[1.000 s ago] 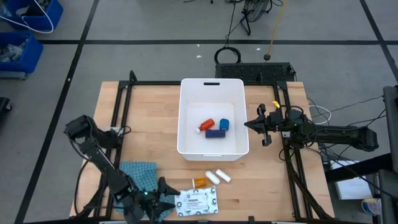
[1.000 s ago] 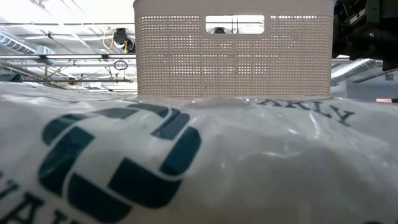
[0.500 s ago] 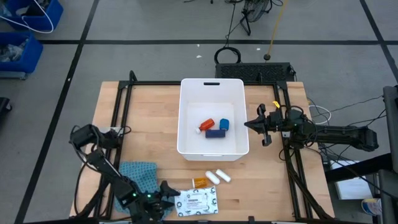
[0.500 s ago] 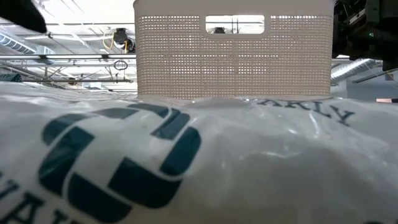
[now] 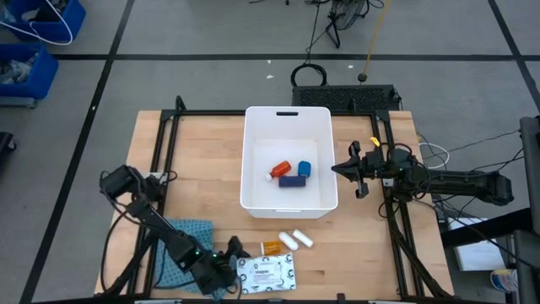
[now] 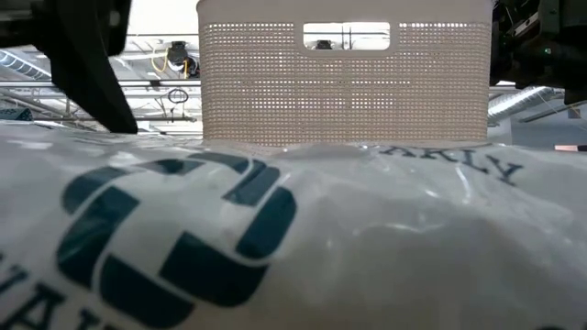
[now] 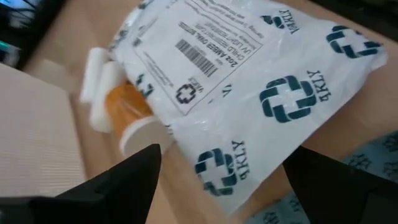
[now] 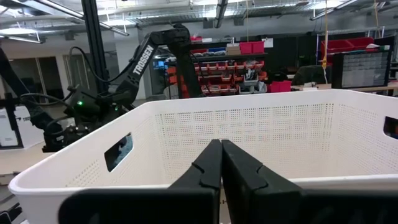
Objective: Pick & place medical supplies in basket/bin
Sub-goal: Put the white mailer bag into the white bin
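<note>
A white printed flat packet (image 5: 268,273) lies flat near the table's front edge and fills the foreground of the low view (image 6: 275,238). At its far edge lie an orange pill bottle (image 5: 272,247) and two white cylinders (image 5: 295,240). My left gripper (image 5: 229,262) hovers open at the packet's left end, its fingers apart over the packet (image 7: 249,81). The white bin (image 5: 287,203) holds a white-capped orange-red bottle (image 5: 280,170), a blue tape roll (image 5: 305,168) and a dark blue strip (image 5: 292,180). My right gripper (image 5: 350,169) waits shut beside the bin's right wall.
A blue patterned cloth (image 5: 181,241) lies under my left arm, left of the packet. A black frame (image 5: 169,135) runs along the table's sides. Bare wood shows left of the bin and at the front right.
My left gripper has come down and moved toward the table's right edge, closing on the packet's left end, and has tipped further downward. It now shows as a dark shape at the upper left of the low view. The packet and the other supplies have not moved.
</note>
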Tool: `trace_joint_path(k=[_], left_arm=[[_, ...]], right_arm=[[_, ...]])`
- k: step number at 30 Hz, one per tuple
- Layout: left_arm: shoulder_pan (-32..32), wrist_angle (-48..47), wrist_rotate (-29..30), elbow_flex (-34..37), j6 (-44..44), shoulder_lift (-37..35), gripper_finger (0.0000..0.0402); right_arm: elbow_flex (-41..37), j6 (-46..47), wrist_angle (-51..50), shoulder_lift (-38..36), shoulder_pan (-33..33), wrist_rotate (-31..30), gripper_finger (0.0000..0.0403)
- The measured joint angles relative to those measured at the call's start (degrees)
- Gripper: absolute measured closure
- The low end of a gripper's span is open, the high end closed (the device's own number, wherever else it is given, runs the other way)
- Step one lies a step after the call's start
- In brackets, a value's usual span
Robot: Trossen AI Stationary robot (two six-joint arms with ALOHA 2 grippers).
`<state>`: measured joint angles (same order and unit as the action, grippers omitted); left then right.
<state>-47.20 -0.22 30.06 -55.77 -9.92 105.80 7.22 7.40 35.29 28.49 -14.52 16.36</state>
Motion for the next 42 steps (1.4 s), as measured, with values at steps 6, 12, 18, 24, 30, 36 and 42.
trace_joint_path(k=[6, 12, 18, 24, 30, 36, 42], left_arm=[[0.3, 0.9, -2.0, 0.0, -0.4, 0.0, 0.0148], [0.3, 1.0, -2.8, 0.0, -0.3, 0.0, 0.031], [-1.0, 0.7, -0.2, 0.0, -1.6, -0.1, 0.0388], [-3.2, -1.9, 6.2, 0.1, -3.0, -4.4, 0.0397], [-5.7, -3.1, 14.1, 0.1, -4.0, -15.4, 0.0399], [-7.2, -3.1, 20.7, 0.1, -4.5, -26.8, 0.04], [-7.2, -3.6, 27.1, 0.1, -5.4, -34.3, 0.04]], right_arm=[[0.0, -0.5, 0.0, 0.0, 0.0, 0.0, 0.0403], [0.0, -0.6, -0.2, 0.0, 0.0, 0.0, 0.0403], [0.0, -0.6, -0.2, 0.0, 0.0, 0.0, 0.0403], [-0.1, -0.6, -0.2, 0.0, 0.0, 0.0, 0.0403], [-0.1, -0.6, -0.3, 0.0, 0.0, 0.0, 0.0403], [-0.1, -0.6, -0.3, 0.0, 0.0, 0.0, 0.0403], [-0.1, -0.1, -0.4, 0.0, 0.0, 0.2, 0.0403]])
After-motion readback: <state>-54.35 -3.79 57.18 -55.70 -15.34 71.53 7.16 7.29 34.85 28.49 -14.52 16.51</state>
